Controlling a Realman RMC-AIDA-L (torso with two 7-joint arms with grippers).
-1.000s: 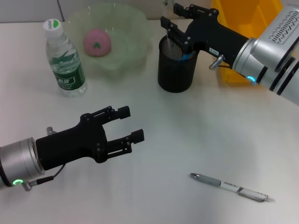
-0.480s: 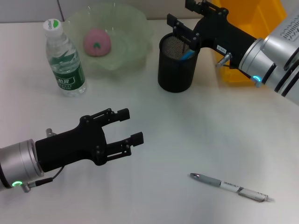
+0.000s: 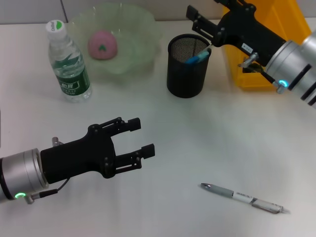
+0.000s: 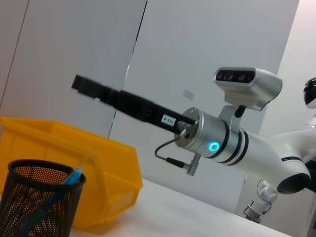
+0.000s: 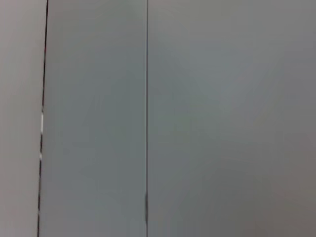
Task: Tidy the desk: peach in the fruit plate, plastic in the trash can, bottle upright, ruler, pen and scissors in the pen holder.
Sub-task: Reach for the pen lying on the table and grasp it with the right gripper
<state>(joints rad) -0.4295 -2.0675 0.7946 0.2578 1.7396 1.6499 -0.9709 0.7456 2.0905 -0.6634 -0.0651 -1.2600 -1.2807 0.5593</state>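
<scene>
My right arm has lifted up and back from the pen holder (image 3: 187, 65) over the last second, toward the far right above the yellow bin (image 3: 256, 44). A second ago my right pincer (image 3: 200, 17) was down at the holder's mouth; now it hangs clear of the rim, fingers apart and empty. I take that to mean the drop is finished: a blue-handled item (image 3: 197, 57) leans inside the mesh cup against its right wall, and a clear strip beside it could be the ruler, though I cannot tell for sure.

The fruit plate (image 3: 143, 29) at the far left holds the peach (image 3: 102, 44), so I judge that part done. The bottle (image 3: 68, 61) stands upright just left of the plate, cap up, so that looks done too. I see no loose plastic on the desk (image 3: 222, 133).

My left arm reaches in from the near left, and it has crept a little forward and to the right. The left pincer (image 3: 138, 138) hovers over bare desk with its fingers spread and nothing between them.

What remains, as I read it, is the pen (image 3: 242, 197), lying flat at the near right, well apart from both pincers and from the holder. It has not moved.
</scene>
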